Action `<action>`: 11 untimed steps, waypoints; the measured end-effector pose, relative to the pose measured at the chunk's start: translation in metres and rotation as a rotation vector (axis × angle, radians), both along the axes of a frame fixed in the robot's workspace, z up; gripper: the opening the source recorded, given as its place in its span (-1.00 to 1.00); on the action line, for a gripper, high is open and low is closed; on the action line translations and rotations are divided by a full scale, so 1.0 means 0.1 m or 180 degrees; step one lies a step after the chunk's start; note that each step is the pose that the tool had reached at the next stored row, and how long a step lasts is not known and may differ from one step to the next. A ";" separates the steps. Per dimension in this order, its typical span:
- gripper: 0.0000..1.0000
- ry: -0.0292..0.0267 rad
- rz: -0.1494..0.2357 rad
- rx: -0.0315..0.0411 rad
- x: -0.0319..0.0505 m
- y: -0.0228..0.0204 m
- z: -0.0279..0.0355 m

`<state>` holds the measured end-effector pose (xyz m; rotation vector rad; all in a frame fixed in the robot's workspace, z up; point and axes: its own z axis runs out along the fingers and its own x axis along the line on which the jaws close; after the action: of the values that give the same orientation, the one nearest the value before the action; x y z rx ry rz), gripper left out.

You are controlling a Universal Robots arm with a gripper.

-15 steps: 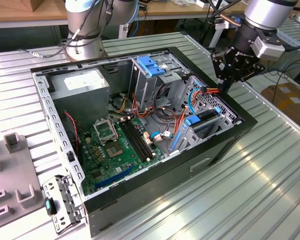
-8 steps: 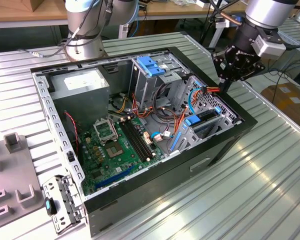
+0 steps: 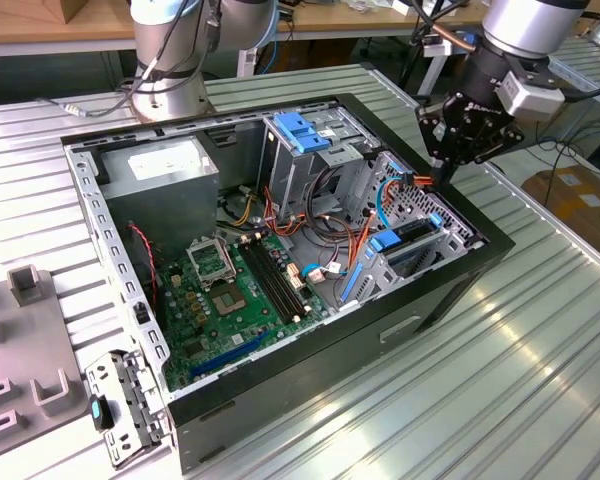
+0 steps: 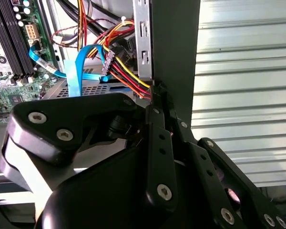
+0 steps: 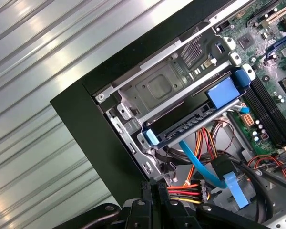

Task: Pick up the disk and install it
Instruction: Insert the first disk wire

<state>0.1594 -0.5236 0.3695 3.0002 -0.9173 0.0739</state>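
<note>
The disk lies flat in the drive bay at the corner of the open computer case, framed by blue carrier rails with a blue tab at each end. In the exterior view the disk sits low in the bay on the exterior view's right. My black gripper hangs just above the case rim beside that bay, a short way from the disk. In both wrist views its fingers come together at the tips over a plug of red, yellow and orange wires. My gripper is shut with these wires between the fingers.
Inside the case are a green motherboard, a grey power-supply box, an upright metal cage with a blue top and a blue flat cable. The case stands on a ribbed metal table. A grey fixture lies at the exterior view's left.
</note>
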 end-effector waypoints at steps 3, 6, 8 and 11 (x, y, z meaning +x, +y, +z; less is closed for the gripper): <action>-0.67 0.0000 0.0000 0.0000 -0.028 0.000 0.000; -0.67 0.0000 0.0000 0.0000 -0.052 -0.001 -0.001; -0.67 0.0000 0.0000 0.0000 -0.065 0.000 -0.001; -0.67 0.0000 0.0000 0.0000 -0.084 0.000 -0.002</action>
<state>0.1509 -0.5237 0.3693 3.0001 -0.9174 0.0740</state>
